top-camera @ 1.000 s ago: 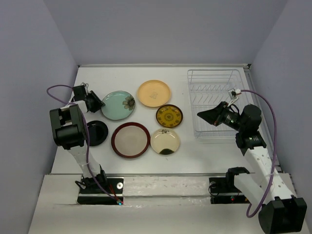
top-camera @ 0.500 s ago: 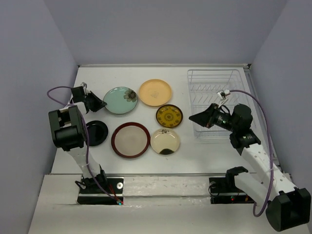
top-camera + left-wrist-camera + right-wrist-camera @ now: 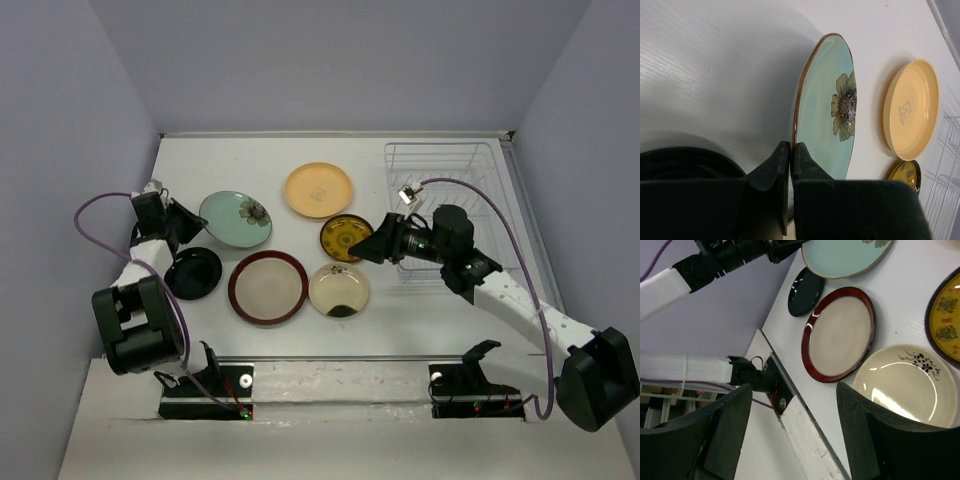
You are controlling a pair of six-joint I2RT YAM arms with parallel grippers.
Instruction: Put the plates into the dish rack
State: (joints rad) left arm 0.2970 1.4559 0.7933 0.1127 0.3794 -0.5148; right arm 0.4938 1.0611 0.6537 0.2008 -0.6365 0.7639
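My left gripper [image 3: 178, 222] [image 3: 791, 150] is shut on the left rim of the pale green flower plate [image 3: 236, 218] [image 3: 827, 110], which is tilted up on that side. The orange-yellow plate [image 3: 318, 189] [image 3: 912, 107] lies flat to the right of it. My right gripper [image 3: 372, 245] [image 3: 795, 410] stands open and empty beside the brown-and-gold plate [image 3: 345, 237] [image 3: 945, 315]. In front lie the red-rimmed beige plate [image 3: 268, 287] [image 3: 838, 333] and the cream plate [image 3: 339, 289] [image 3: 905, 385]. The wire dish rack [image 3: 440, 180] at the back right holds no plate.
A small black dish [image 3: 193, 272] [image 3: 805, 290] lies just in front of the left gripper, left of the red-rimmed plate. Purple-grey walls close in the table on three sides. The right arm's forearm crosses the rack's front edge.
The left gripper shut on the green plate's rim and drew it left, tilting it. The right arm swung left from the rack toward the plates, and its jaws opened.
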